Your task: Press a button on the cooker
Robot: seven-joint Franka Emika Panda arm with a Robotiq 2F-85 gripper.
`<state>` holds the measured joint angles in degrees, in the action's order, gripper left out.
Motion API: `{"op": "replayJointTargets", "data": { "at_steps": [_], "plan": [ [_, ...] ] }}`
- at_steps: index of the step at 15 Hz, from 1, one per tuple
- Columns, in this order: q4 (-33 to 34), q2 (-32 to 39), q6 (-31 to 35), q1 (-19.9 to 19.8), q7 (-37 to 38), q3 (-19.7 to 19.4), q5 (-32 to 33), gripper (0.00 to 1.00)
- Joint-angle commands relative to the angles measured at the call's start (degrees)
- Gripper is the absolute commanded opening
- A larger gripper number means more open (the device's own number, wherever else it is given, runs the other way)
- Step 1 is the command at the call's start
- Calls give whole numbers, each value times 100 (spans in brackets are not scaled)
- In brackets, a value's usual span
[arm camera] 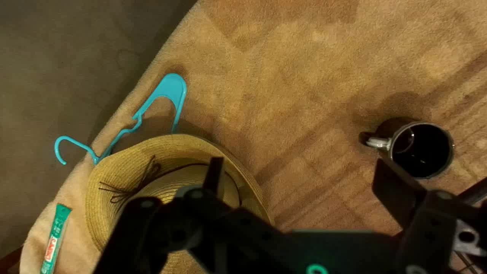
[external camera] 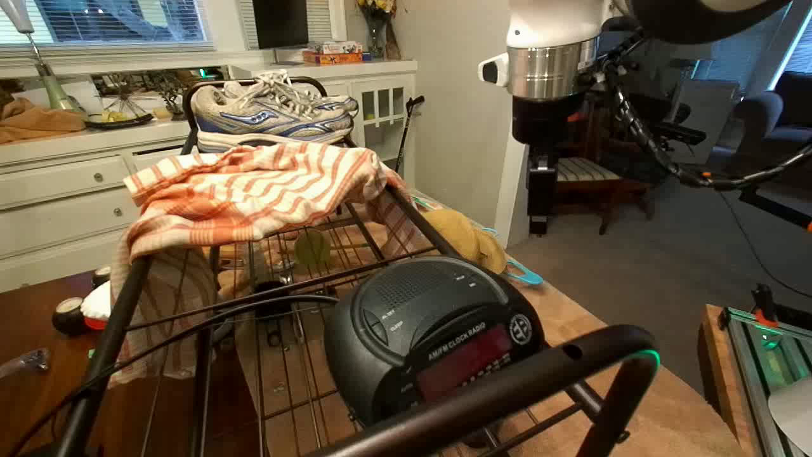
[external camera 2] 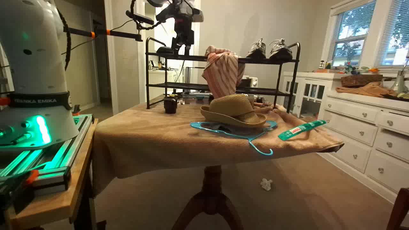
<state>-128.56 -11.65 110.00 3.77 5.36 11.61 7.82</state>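
The gripper (arm camera: 300, 171) is hovering above a fuzzy tan cloth (arm camera: 304, 87), its fingers standing wide apart, holding nothing. The rounded, dark plastic clock radio (external camera: 393, 317) is sitting on the top shelf of the wire rack (external camera: 552, 371), back from the edge of the table (external camera: 32, 324), where a smooth blue hanger (arm camera: 171, 87) is jutting its hook outward from under a ribbed straw hat (external camera 2: 230, 107). The clock radio is reading "AM/FM CLOCK RADIO", the band (external camera 2: 36, 100) on the arm (external camera 2: 38, 64) "FRANKA EMIKA"

Says "AM/FM CLOCK RADIO" and "SLEEP" on the black clock (external camera: 425, 330) near the pincer (arm camera: 300, 165), and, lower, "FRANKA EMIKA" on the robot's base (external camera 2: 38, 110).
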Motion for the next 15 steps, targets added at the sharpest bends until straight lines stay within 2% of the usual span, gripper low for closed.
{"op": "replayJointTargets", "data": {
  "at_steps": [1, 7, 9, 15],
  "plan": [
    [11, 8, -15, 121, 21, -112, 23, 100],
    [73, 32, -6, 149, -37, -115, -95, 100],
    [273, 49, 27, 257, -109, -10, 49, 73],
    [966, -39, -75, 635, -1124, 28, 27, 26]
  ]
}}
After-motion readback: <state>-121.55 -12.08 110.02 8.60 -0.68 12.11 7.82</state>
